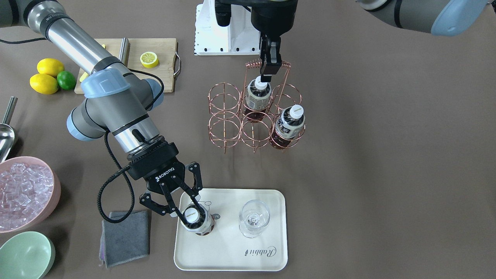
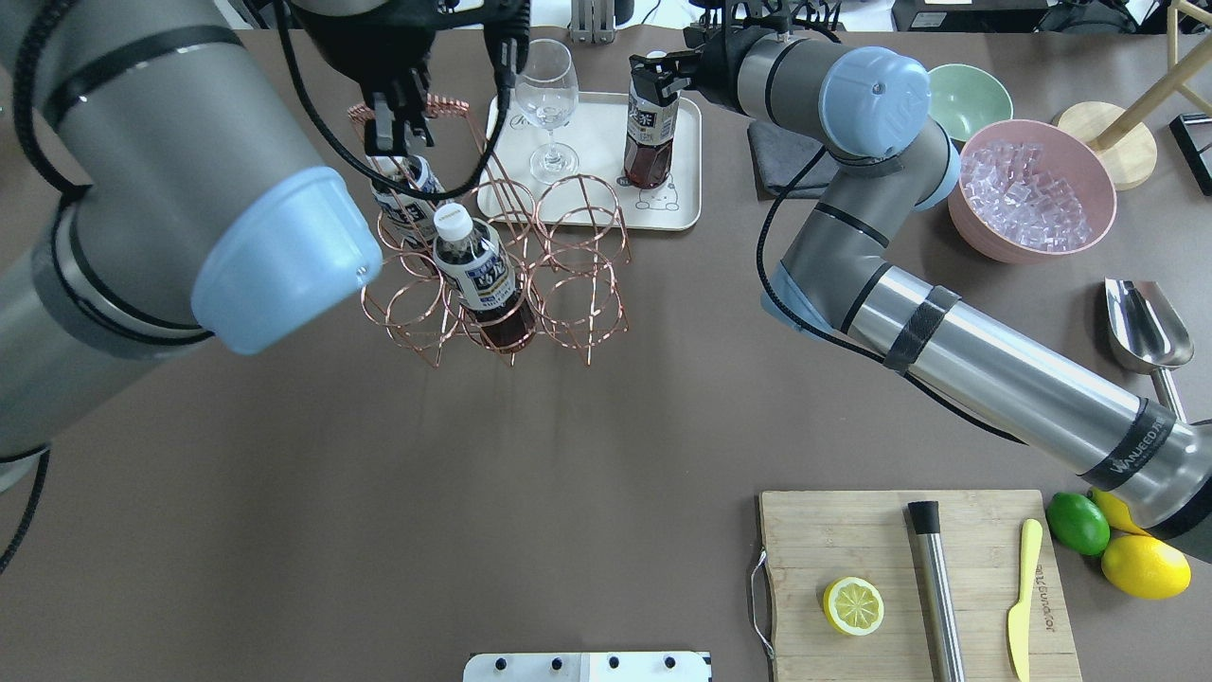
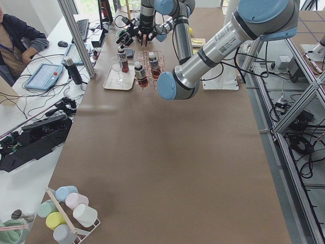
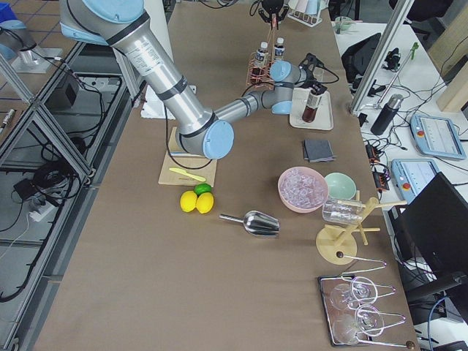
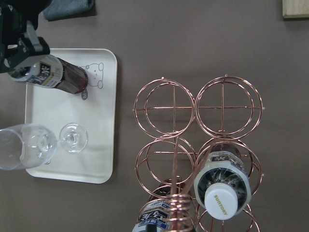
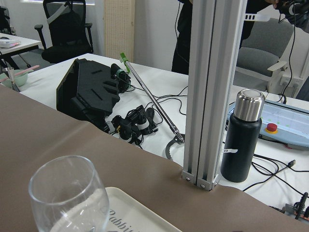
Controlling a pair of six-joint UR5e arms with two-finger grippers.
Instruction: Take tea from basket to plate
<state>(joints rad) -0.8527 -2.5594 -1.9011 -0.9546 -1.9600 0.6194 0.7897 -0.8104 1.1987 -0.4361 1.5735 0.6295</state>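
The tea (image 1: 197,223) stands upright on the plate (image 1: 232,252), near its bear drawing; it also shows in the overhead view (image 2: 650,133). My right gripper (image 1: 186,202) is open with its fingers either side of the white cap. The basket (image 1: 224,116) holds a second dark-label bottle (image 1: 288,124) in a corner ring and a beige-label bottle (image 1: 257,97) in the back middle ring. My left gripper (image 1: 268,75) sits at the basket's coiled handle, above the beige-label bottle, and looks shut on the handle.
A wine glass (image 1: 254,219) stands on the plate beside the tea. A grey cloth (image 1: 126,236), a pink bowl of ice (image 1: 23,193) and a mint-green bowl (image 1: 23,255) lie off the plate's end. A cutting board (image 1: 155,73) with a lemon half is behind.
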